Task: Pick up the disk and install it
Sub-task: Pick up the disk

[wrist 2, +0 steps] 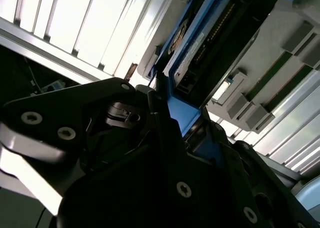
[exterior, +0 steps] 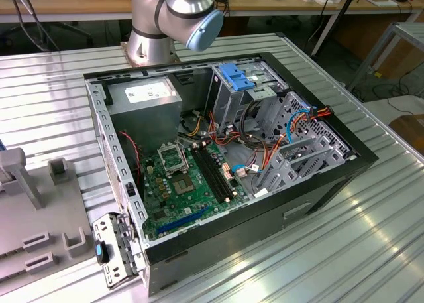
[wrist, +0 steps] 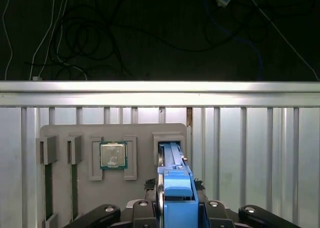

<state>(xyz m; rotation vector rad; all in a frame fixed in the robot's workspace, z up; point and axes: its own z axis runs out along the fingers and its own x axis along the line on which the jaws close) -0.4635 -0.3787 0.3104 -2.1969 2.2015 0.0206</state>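
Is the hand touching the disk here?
Touching. In the second wrist view the hand sits flush against the blue rail of the disk, no gap visible.

The disk (wrist: pixel 176 185) is framed in smooth, bright blue plastic, and the fixture plate (wrist: pixel 112 133) beneath it is matt grey plastic. The ribbed table (exterior: pixel 371 237) is bare metal with a glossy sheen. The computer case (exterior: pixel 106 130) is dull grey sheet metal.

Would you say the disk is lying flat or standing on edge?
On edge: the disk stands thin-side-out in a slot of the grey holder.
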